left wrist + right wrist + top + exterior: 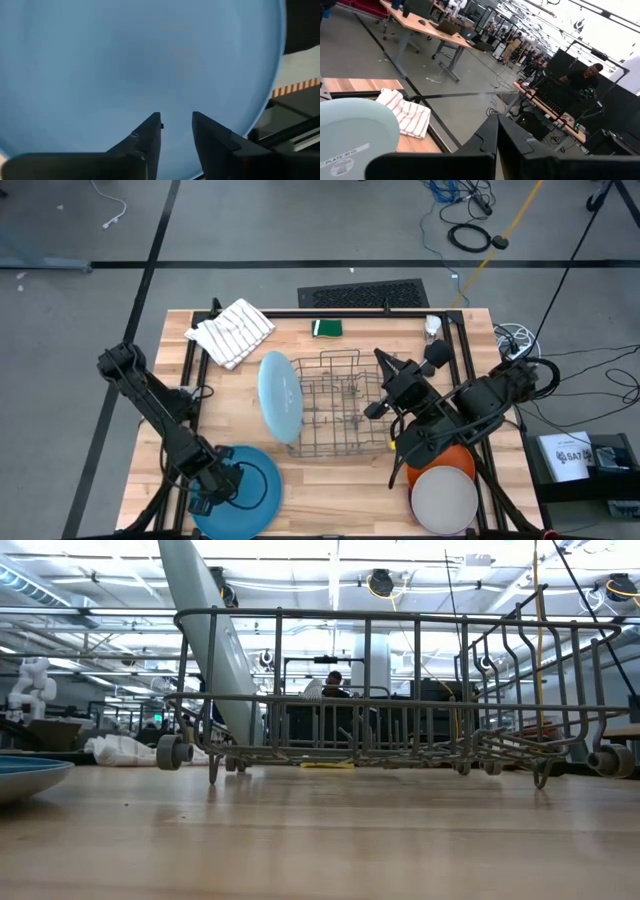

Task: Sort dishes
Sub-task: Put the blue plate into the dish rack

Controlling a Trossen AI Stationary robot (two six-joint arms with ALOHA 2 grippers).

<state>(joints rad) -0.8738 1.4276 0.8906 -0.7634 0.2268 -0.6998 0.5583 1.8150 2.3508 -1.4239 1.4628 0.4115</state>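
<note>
Dishes are spread about: a light blue plate stands on edge at the wire dish rack, a darker blue plate lies flat at the near left of the bench, and an off-white plate sits on an orange one at the near right. My left jaws hover spread right above the darker blue plate. I'd come in low at its rim to pinch it. My right jaws, pressed together, hang over the rack's right end.
</note>
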